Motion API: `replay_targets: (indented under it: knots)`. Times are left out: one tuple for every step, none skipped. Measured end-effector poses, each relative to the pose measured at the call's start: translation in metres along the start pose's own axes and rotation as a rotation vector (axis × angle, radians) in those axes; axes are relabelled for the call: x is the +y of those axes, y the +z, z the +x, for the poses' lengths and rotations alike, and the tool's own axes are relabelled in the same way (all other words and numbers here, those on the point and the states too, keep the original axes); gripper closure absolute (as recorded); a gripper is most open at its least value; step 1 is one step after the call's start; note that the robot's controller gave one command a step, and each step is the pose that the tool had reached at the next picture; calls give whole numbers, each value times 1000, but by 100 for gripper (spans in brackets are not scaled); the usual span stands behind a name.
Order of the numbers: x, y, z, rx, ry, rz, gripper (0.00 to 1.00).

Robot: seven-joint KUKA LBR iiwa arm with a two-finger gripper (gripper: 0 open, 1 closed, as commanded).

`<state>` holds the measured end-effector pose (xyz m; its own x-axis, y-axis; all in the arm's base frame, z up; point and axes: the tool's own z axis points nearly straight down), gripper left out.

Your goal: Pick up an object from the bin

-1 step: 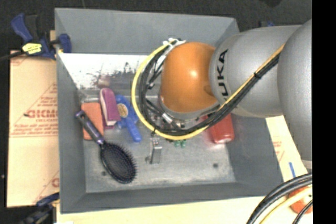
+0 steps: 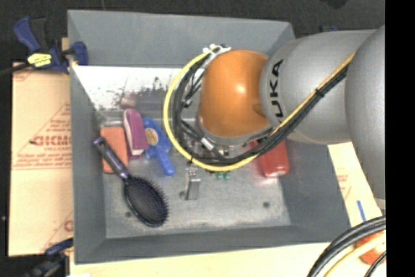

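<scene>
So: jaws low over bare floor, no pick yet

Jaws hang below the orange cover (image 2: pixel 230 97) of the arm (image 2: pixel 324 87), approx. mid-bin (image 2: pixel 194 42), over bare grey floor. Can't tell if they're spread or pressed together; they read as one narrow grey piece. No obj seen between them.

Nearest things:
- green bit (image 2: pixel 222 174): just right of the jaws, partly under the wrist, too small to ID.
- blue toy (image 2: pixel 159 151): up-left of the jaws, near.
- brush (image 2: pixel 146 201): left and a bit below, head nearest the jaws, handle running up-left away from them.
- red block (image 2: pixel 273 160): farther right, part hidden by the arm.
- purple thing (image 2: pixel 134 130) and orange block (image 2: pixel 111 143): beyond the blue toy, farthest left, packed together.

Handling, my guess: the brush is prob. the easy pick. It looks light and stiff, w/ a slim handle that suits a 2-finger pinch. Take it across the handle close to the head so it doesn't swing; bristles would give and slip. The blue toy looks like smooth plastic w/ a lumpy shape, prob. light but slippery, and it touches the purple thing, so a grab there may drag its neighbour. The green bit sits apart from the rest, but its size makes a clean pinch doubtful.
</scene>
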<state>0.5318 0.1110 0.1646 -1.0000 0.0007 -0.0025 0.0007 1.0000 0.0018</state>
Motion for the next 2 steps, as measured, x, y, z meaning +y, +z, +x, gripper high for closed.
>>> replay_targets:
  knots:
    - [83,95,50,5,146,-1,0]
    - [81,17,24,-15,290,-2,0]
